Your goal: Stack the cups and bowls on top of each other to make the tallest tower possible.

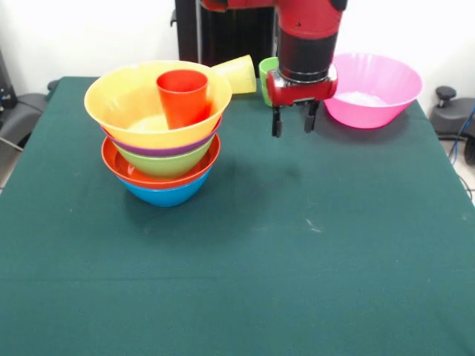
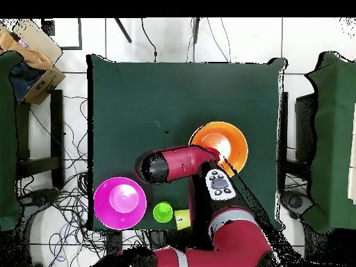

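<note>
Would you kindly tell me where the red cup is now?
In the front view, the red cup stands upright inside the yellow-orange bowl topping the tower, at table's left.

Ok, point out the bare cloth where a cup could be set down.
The whole near half of the table, in front of the tower, is bare. So is the strip between the tower and the pink bowl, below the open, empty gripper. The far edge is crowded: yellow cup, green cup, pink bowl.

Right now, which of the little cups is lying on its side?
The yellow cup, tipped over behind the tower. The red cup stands upright in the tower's top bowl, and the green cup stands upright on the table.
</note>
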{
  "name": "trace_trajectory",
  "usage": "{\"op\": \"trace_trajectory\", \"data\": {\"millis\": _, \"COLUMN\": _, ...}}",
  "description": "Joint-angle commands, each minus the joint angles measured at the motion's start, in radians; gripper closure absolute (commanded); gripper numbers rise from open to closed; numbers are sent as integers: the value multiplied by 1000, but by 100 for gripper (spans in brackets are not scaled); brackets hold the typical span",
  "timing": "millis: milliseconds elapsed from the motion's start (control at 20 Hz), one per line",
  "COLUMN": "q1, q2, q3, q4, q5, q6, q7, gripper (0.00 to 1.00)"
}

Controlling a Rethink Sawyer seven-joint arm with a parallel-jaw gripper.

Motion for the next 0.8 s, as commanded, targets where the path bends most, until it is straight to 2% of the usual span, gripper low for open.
{"op": "trace_trajectory", "data": {"millis": 50, "q1": 48, "q2": 63, "q3": 32, "q4": 18, "q5": -69, "q6": -48, "q7": 40, "gripper": 0}}
{"op": "trace_trajectory", "data": {"millis": 200, "q1": 98, "q2": -27, "q3": 30, "q4": -1, "q5": -28, "q6": 45, "q7": 55, "gripper": 0}}
{"op": "trace_trajectory", "data": {"millis": 350, "q1": 107, "q2": -114, "q3": 63, "q4": -21, "q5": 57, "q6": 185, "q7": 49, "gripper": 0}}
{"op": "trace_trajectory", "data": {"millis": 500, "q1": 97, "q2": -154, "q3": 79, "q4": -61, "q5": 144, "q6": 370, "q7": 46, "gripper": 0}}
{"op": "trace_trajectory", "data": {"millis": 600, "q1": 93, "q2": -160, "q3": 85, "q4": -88, "q5": 168, "q6": 491, "q7": 16, "gripper": 0}}
{"op": "trace_trajectory", "data": {"millis": 800, "q1": 91, "q2": -170, "q3": 93, "q4": -89, "q5": 188, "q6": 524, "q7": 5, "gripper": 0}}
